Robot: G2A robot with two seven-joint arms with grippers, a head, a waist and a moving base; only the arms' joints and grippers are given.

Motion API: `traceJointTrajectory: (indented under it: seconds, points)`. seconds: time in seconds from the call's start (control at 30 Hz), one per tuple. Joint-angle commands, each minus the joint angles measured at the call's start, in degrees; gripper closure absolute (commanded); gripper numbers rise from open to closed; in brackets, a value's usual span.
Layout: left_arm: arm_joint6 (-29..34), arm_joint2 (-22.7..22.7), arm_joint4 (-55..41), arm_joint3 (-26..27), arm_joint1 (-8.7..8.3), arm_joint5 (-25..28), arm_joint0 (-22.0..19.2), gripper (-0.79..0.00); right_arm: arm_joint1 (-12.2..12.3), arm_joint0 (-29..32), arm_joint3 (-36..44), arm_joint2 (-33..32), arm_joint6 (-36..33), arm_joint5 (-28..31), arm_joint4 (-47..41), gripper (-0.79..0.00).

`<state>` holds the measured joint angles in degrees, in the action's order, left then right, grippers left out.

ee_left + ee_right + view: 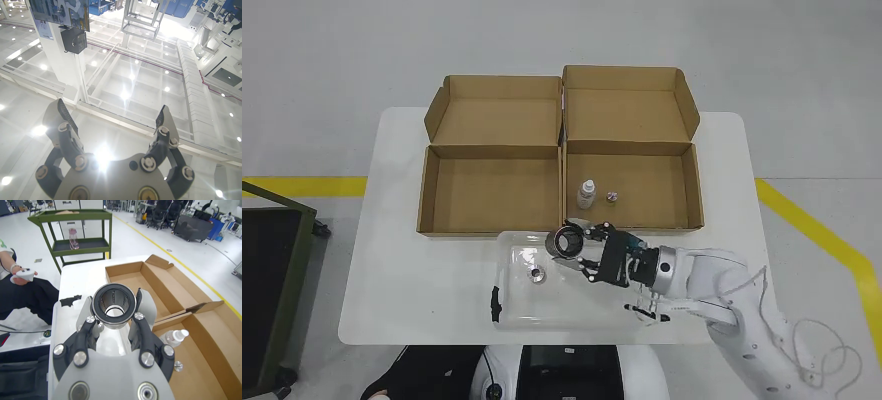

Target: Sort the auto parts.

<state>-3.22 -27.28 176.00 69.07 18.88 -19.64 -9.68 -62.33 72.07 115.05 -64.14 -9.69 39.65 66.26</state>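
Observation:
My right gripper (114, 310) is shut on a metal linear bearing (114, 306), a hollow cylinder with a black end ring. In the top view this bearing (567, 241) hangs over the far edge of the clear plastic tray (517, 300), near the right cardboard box (682, 210). That box holds a small white bottle (587, 193) and a small metal part (610, 196); the same bottle (174, 336) and metal part (178, 365) lie beside the gripper. Another small metal part (537, 273) lies in the tray. My left gripper (114, 113) is open with nothing between its fingers and points up at a ceiling.
The left cardboard box (437, 210) stands open with no parts in it. A black piece (495, 303) sits at the tray's left end. A green cart (75, 232) stands beyond the table's end, and a seated person holding a controller (22, 275) is beside the table.

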Motion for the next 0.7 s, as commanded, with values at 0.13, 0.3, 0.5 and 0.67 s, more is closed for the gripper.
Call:
traceJointTrajectory:
  seconds: [0.13,0.3,0.5,0.67]
  points:
    - [0.0,0.0,0.0,0.0,0.00,0.0,0.0,-0.785,-0.6,0.3,0.1,0.3,8.7,-2.6,-2.1,0.000]
    - [0.0,0.0,0.0,0.0,0.00,0.0,0.0,-0.785,-1.1,-0.3,-1.2,0.5,13.9,-3.5,-5.9,0.000]
    - [0.0,0.0,0.0,0.0,0.00,0.0,0.0,-0.785,-1.5,-0.9,-2.5,0.1,17.8,-4.3,-9.8,0.000]
    - [0.0,0.0,0.0,0.0,0.00,0.0,0.0,-0.785,-1.9,-1.2,-3.6,-0.5,19.8,-4.9,-12.0,0.000]
